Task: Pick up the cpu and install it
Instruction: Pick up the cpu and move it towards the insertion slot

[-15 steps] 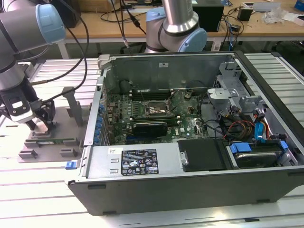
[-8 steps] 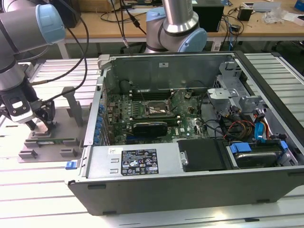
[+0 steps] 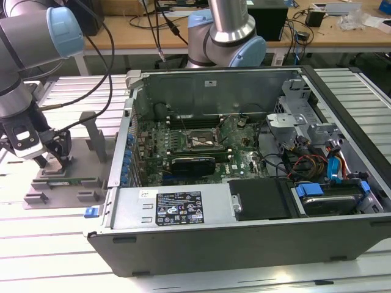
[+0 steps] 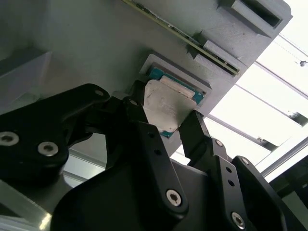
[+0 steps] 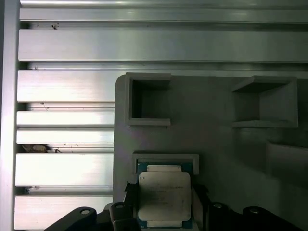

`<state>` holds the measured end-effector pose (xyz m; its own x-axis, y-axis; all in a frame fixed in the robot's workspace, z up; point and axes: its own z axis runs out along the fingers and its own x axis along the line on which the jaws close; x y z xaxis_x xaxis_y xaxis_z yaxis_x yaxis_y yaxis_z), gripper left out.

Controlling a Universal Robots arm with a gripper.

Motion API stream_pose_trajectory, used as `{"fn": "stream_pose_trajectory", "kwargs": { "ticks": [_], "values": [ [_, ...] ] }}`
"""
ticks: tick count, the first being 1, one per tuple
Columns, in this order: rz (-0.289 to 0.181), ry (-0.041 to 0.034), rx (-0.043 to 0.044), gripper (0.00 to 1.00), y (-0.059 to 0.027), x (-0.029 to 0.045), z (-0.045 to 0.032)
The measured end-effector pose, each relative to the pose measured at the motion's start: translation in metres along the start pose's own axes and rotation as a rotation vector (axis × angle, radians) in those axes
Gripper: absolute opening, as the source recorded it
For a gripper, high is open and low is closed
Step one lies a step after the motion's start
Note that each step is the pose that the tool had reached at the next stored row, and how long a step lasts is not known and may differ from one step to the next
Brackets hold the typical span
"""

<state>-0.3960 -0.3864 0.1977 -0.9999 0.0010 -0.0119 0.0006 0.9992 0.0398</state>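
Your black gripper is down low over the cpu, a small square chip with a flat silvery-white metal top. The chip sits right in the middle of the gripper. You cannot tell if the gripper is squeezing it or just standing around it. The chip lies in a shallow pocket of a grey plastic tray, right under the gripper. A little past the gripper, two grey box-shaped posts stand up from the tray. Just beside the gripper, a long thin green card lies in a slot of the tray. The tray rests on a silver ribbed metal table. Well away from the gripper, toward the exterior view's right, a big grey metal computer case lies open. It has a green circuit board inside.
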Motion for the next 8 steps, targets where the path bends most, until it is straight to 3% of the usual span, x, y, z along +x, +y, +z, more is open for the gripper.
{"fn": "stream_pose_trajectory", "kwargs": {
  "ticks": [5,6,8],
  "values": [
    [0.000,0.0000,0.0000,0.55,0.0000,0.0000,0.0001],
    [0.000,0.0000,0.0000,0.61,0.0000,0.0000,0.0000],
    [0.000,-0.0002,-0.0002,0.61,0.0000,0.0000,0.0003]
  ]
}}
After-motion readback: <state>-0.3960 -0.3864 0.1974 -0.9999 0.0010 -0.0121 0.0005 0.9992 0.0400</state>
